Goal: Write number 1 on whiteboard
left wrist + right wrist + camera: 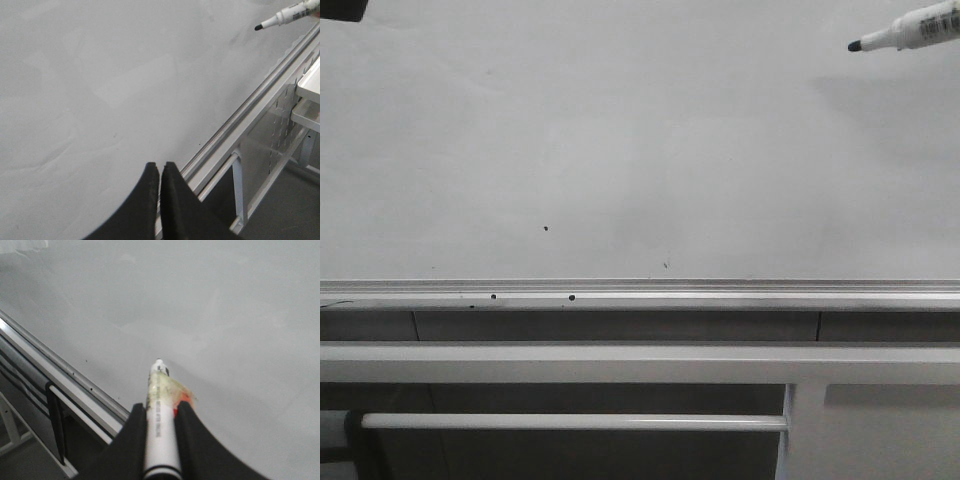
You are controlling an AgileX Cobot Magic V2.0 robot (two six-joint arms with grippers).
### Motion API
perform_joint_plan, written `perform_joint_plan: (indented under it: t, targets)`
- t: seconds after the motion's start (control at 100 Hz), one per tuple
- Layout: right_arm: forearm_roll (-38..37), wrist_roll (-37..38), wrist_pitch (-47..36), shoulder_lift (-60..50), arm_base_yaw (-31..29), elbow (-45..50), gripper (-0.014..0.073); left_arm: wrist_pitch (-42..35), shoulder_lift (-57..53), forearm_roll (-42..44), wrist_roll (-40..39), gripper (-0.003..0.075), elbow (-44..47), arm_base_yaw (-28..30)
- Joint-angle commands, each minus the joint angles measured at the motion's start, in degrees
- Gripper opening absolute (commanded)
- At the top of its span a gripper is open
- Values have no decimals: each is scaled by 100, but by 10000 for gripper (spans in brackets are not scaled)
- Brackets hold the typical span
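Right hand (159,440) clamps marker (910,30) off whiteboard (620,140), no stroke yet; left hand (160,172) closed, empty; press tip squarely, draw steadily

From the front we look straight at the whiteboard (620,140), close, its metal ledge (640,293) crossing level at 6 o'clock and rails (570,421) beneath. Our left wrist camera looks along the board at a slant over the left tool (160,175), the ledge running toward 2 o'clock. Our right wrist camera sits just behind the right tool (160,412) and marker (161,430). All three share board and ledge; the marker shows in each.
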Motion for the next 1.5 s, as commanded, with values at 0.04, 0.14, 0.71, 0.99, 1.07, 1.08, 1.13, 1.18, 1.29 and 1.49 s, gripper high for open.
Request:
perform_joint_plan:
  t: [0.04,0.14,0.71,0.99,1.07,1.08,1.13,1.18,1.29,1.49]
  targets:
    - [-126,6,-513,96,-69,-192,-42,-116,-44,208,-60,-20,-146,-17]
    - [-164,6,-539,156,-69,-277,-43,-104,-44,208,-65,-20,-146,-17]
    - [-510,6,-308,1022,-69,-315,-42,-104,-44,208,-65,-20,-146,-17]
    - [-611,197,-520,1671,-559,-315,-43,-104,-44,208,-65,-20,-146,-17]
    - [-611,197,-637,1848,-713,-315,-43,-104,-44,208,-65,-20,-146,-17]
    - [-611,197,-648,1866,-730,-315,-43,-104,-44,208,-65,-20,-146,-17]
    - [-599,207,-697,2010,-761,-315,-43,-104,-44,208,-65,-20,-146,-17]
    - [-577,207,-739,2141,-761,-315,-43,-104,-44,208,-65,-20,-146,-17]
    - [-563,247,-802,2395,-761,-315,-43,-104,-44,208,-65,-20,-146,-17]
    - [-516,287,-942,2683,-761,-315,-43,-104,-44,208,-65,-20,-146,-17]
